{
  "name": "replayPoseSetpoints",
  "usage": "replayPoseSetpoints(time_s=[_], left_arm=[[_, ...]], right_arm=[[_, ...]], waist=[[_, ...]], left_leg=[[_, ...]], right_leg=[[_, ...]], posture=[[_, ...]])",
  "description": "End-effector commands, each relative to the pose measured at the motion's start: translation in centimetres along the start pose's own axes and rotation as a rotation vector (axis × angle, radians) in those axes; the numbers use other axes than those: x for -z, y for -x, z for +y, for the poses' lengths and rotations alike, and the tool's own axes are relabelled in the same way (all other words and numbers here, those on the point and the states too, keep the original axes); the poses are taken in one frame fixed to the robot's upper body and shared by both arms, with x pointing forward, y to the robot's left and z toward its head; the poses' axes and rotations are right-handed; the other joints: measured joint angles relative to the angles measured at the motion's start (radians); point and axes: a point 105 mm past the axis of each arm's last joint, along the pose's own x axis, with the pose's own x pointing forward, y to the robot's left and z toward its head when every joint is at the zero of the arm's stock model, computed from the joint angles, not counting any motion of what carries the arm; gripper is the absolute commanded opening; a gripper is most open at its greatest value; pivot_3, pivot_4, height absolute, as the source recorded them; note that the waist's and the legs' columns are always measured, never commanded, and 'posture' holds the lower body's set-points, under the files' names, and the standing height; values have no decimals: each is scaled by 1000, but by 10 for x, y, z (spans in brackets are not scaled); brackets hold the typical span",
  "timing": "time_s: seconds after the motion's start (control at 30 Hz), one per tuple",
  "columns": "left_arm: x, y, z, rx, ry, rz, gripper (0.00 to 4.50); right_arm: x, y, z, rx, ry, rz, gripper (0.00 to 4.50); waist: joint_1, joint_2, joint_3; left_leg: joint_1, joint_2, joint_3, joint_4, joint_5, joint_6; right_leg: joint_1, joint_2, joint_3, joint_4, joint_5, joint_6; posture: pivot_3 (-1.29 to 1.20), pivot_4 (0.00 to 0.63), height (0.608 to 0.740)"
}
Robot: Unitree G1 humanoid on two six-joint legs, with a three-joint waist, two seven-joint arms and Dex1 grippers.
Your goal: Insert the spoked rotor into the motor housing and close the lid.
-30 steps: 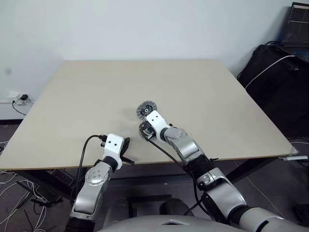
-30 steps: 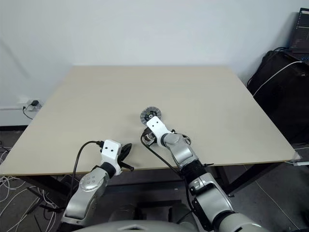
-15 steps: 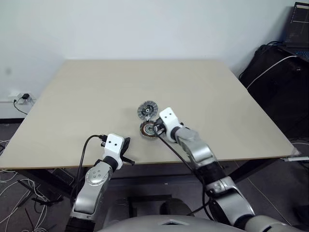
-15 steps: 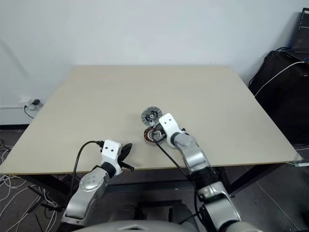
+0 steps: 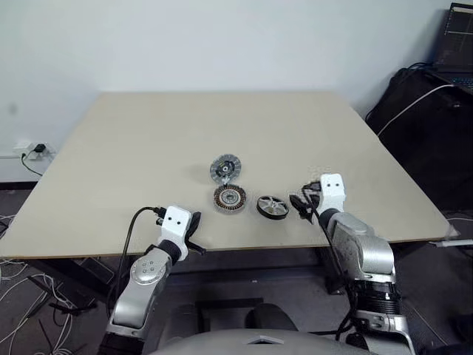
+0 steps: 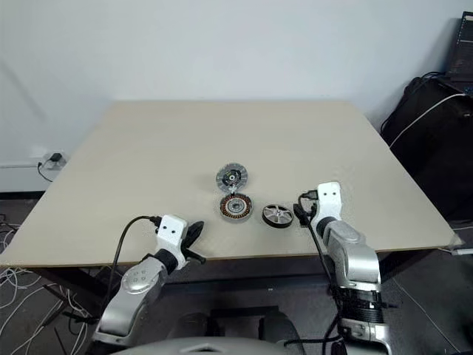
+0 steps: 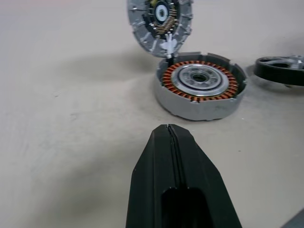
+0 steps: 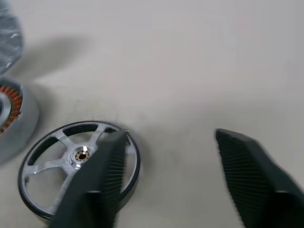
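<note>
The motor housing, with its copper ring of windings facing up, lies on the table near the front middle. The lid stands tilted just behind it, ribbed face showing, at the housing's far rim. The spoked rotor lies flat on the table just right of the housing. My right gripper is open, a little right of the rotor, holding nothing. My left gripper is shut and empty, near the table's front edge, pointing at the housing from a short distance.
The beige table is bare around the three parts. Its front edge runs just under both grippers. A black bag and a laptop stand off the table at the right. A wall socket with cables is at the left.
My right arm swung from over the housing to the right and its gripper opened. The rotor now shows on the table beside the housing. The left arm stayed put.
</note>
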Motion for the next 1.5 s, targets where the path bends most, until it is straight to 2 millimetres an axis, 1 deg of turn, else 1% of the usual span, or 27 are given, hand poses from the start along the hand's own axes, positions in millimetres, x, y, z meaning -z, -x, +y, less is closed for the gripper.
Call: replayPoseSetpoints(time_s=[0.03, 0.13, 0.2, 0.3, 0.43, 0.63, 0.7, 0.83, 0.97, 1.03, 1.1, 1.33, 1.4, 1.43, 1.5], left_arm=[[-14, -2, 1, 7, -34, -48, 0], [-13, -1, 2, 6, -36, -44, 0], [-12, -1, 2, 4, -36, -40, 0], [-10, 0, 2, 1, -34, -36, 0], [-9, 0, 2, -2, -30, -32, 0], [-9, 0, 2, -10, -28, -30, 0], [-8, 0, 2, -12, -30, -28, 0], [-8, 0, 3, -14, -33, -25, 0], [-8, 0, 3, -14, -35, -23, 0], [-8, 0, 3, -13, -37, -23, 0], [-8, 0, 3, -13, -38, -23, 0], [-8, 0, 3, -15, -41, -23, 0], [-8, -1, 2, -14, -41, -22, 0], [-8, -1, 2, -14, -41, -22, 0], [-8, -1, 1, -13, -39, -22, 0]], right_arm=[[-1, 1, 0, 11, -226, 32, 4422], [2, 1, 10, -49, -423, 82, 4469], [-1, 1, 17, -95, -504, 96, 4469], [-5, 2, 24, -141, -577, 110, 4469], [-4, 2, 30, -168, -624, 142, 4469], [6, -1, 39, -182, -632, 199, 4469], [9, -1, 43, -209, -658, 217, 4469], [9, -3, 50, -272, -751, 217, 4469], [12, -8, 49, -280, -841, 213, 4469], [15, -9, 48, -268, -853, 215, 4081], [16, -10, 46, -257, -854, 218, 3541], [21, -10, 43, -227, -838, 228, 1214], [22, -9, 41, -223, -829, 231, 664], [22, -8, 40, -221, -822, 234, 472], [22, -6, 40, -222, -814, 235, 419]], waist=[[0, 1, 1], [0, 4, 2], [1, 4, 2], [1, 5, 1], [1, 6, 1], [-5, 7, 1], [-8, 7, 1], [-13, 7, 1], [-18, 7, 1], [-19, 7, 1], [-20, 7, 1], [-23, 8, 0], [-23, 9, -3], [-23, 9, -3], [-22, 9, -4]], left_leg=[[0, 0, 0, 0, 0, 0], [-1, 0, 1, 0, 0, 0], [-1, 0, 1, 0, 0, 0], [-1, 0, 1, 0, 0, 0], [-1, 0, 1, 0, 0, 0], [-1, 0, 1, 0, 0, 0], [-1, 0, 1, 0, 0, 0], [-1, 0, 1, 0, 0, 0], [-1, 0, 0, 0, 0, 0], [-1, 0, 0, 0, 0, 0], [-1, 0, 0, 0, 0, 0], [-1, 0, 0, 0, 0, 0], [0, 0, 0, 0, 0, 0], [0, 0, 0, -1, 0, 0], [1, 0, -1, -1, 0, 0]], right_leg=[[0, 0, 0, 0, 0, 0], [-1, 0, 0, 0, 1, -1], [-1, 0, 0, 0, 1, -1], [-1, 0, 0, 0, 1, -1], [-1, 0, 0, -1, 0, 0], [-1, 0, 0, -1, 0, 1], [-1, 0, 0, -1, 0, 1], [-1, 1, 0, -1, 0, 1], [0, 1, 0, -1, 0, 1], [0, 1, 0, -1, 0, 1], [0, 1, 0, -1, 0, 1], [0, 1, 0, -1, 0, 1], [1, 1, 0, -2, 0, 1], [1, 0, 0, -2, 0, 1], [2, 0, -1, -2, 0, 1]], posture=[[0, 0, 740], [0, 0, 740], [0, 0, 740], [0, 0, 740], [0, 0, 740], [0, 0, 740], [0, 0, 740], [0, 0, 740], [0, 0, 740], [0, 0, 740], [0, 0, 740], [0, 0, 740], [0, 0, 740], [0, 0, 740], [0, 0, 740]])
